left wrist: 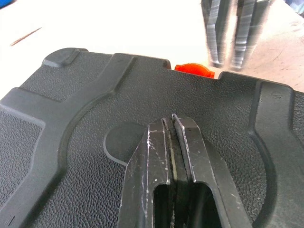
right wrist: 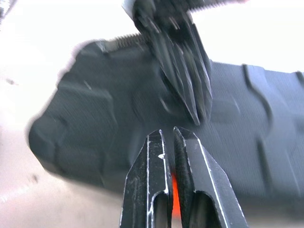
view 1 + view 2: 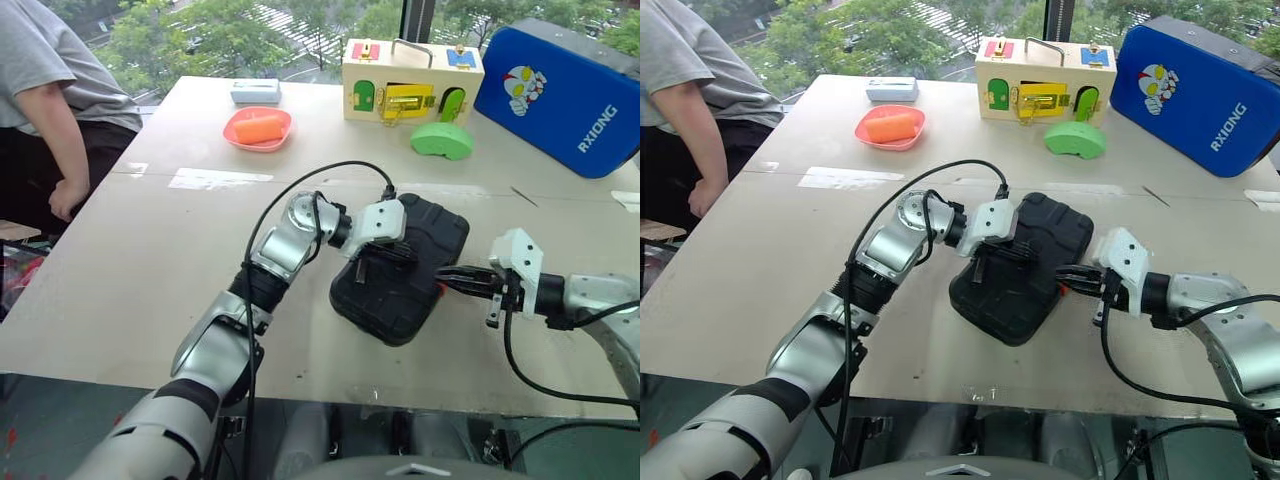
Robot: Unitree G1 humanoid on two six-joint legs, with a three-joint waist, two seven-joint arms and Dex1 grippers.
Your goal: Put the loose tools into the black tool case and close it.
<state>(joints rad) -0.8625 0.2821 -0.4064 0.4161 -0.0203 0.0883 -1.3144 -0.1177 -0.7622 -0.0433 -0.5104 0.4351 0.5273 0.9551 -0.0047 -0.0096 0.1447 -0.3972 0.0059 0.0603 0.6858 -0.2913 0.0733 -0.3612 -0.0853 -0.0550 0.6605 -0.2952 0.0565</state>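
Note:
The black tool case [image 3: 420, 300] lies with its lid shut, slantwise on the table near the front edge. My left gripper [image 3: 395, 253] is shut with nothing in it, and its tips [image 1: 170, 118] lie on or just over the middle of the pebbled lid. My right gripper [image 3: 443, 277] is also shut and empty. It points at the case's right edge, close to the orange latch [image 1: 192, 70], and I cannot tell whether it touches. In the right wrist view the latch [image 2: 175, 187] shows just behind that gripper's fingers. The loose tools are out of view.
At the back of the table stand a wooden latch box [image 3: 412, 82] and a big blue padded case [image 3: 560, 100]. Near them lie a green pad [image 3: 442, 140], a pink dish [image 3: 259, 128] and a small grey box [image 3: 255, 91]. A person [image 3: 50, 90] sits at the left edge.

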